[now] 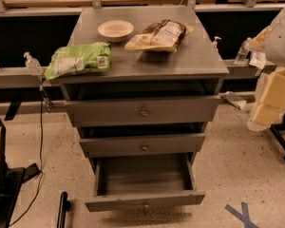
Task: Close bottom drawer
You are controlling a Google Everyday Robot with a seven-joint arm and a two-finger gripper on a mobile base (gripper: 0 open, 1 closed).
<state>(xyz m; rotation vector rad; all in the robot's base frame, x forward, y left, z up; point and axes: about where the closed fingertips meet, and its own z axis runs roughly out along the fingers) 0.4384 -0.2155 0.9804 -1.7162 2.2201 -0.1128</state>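
Cabinet: a grey cabinet (pixel 142 61) stood mid-frame on a speckled floor (pixel 237 165), with three drawers stacked in its front.
Bottom drawer: the bottom drawer (pixel 143 199) was pulled far out toward the camera, so its grey inside showed from above. Its flat front was the lowest and nearest part of the cabinet.
Knob: a small round knob (pixel 146 204) sat at the centre of that front, only just visible.
Middle drawer: the middle drawer (pixel 142 145) stood out a little, with a dark gap above it.
Top drawer: the top drawer (pixel 142 110), the widest, also stood slightly out under the cabinet top.
Gripper: the gripper (pixel 262 115) hung at the low end of the pale arm (pixel 280 87) by the right edge. It was well apart from the bottom drawer and touched none of the drawers. Whether it was released or clenched could not be told.
On top: a pale bowl (pixel 115 30) sat near the back. A brown snack bag (pixel 161 34) lay just beside it on the right. A green bag (pixel 79 59) lay at the front left corner, overhanging the edge.
Left: a pump bottle (pixel 32 63) stood on a ledge beside the cabinet.
Right: a clear bottle (pixel 242 51) stood on the ledge near the arm.
Floor: a blue tape cross (pixel 242 215) lay at the lower right.
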